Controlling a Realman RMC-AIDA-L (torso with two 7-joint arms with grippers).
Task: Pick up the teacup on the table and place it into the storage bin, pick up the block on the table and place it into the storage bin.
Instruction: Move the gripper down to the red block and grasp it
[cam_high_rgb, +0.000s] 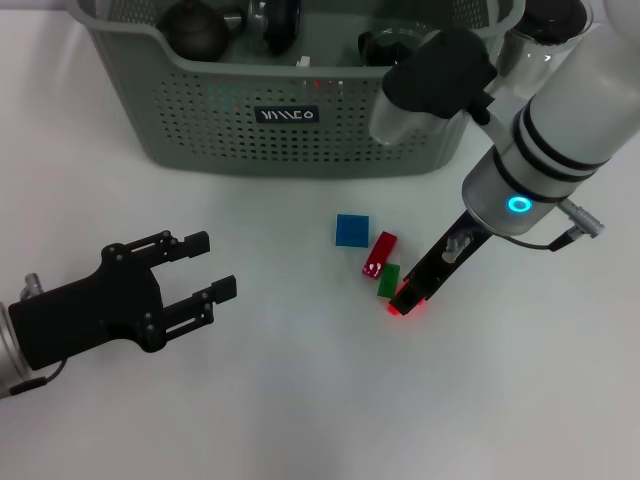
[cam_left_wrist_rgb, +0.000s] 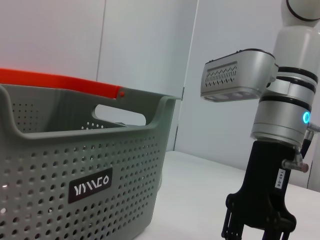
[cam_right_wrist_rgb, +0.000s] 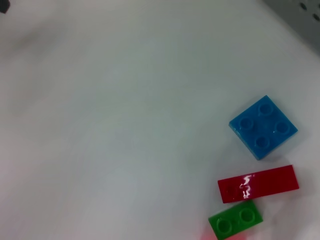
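Observation:
The grey-green storage bin (cam_high_rgb: 300, 120) stands at the back of the white table, and it also fills the left half of the left wrist view (cam_left_wrist_rgb: 90, 165). Dark tea ware lies inside it; I cannot pick out the teacup, and no teacup stands on the table. Three blocks lie in front of the bin: a blue block (cam_high_rgb: 352, 230) (cam_right_wrist_rgb: 263, 126), a red block (cam_high_rgb: 379, 255) (cam_right_wrist_rgb: 258, 183) and a green block (cam_high_rgb: 388, 280) (cam_right_wrist_rgb: 235, 219). My right gripper (cam_high_rgb: 408, 298) is down at the table, right beside the green block, with a red glow at its tip. My left gripper (cam_high_rgb: 212, 266) hovers open and empty at the lower left.
A dark teapot (cam_high_rgb: 195, 28) sits in the bin's front left part. The right arm (cam_high_rgb: 540, 150) reaches over the bin's front right corner. An orange bar (cam_left_wrist_rgb: 60, 82) lies on the bin's rim. Bare table lies between the left gripper and the blocks.

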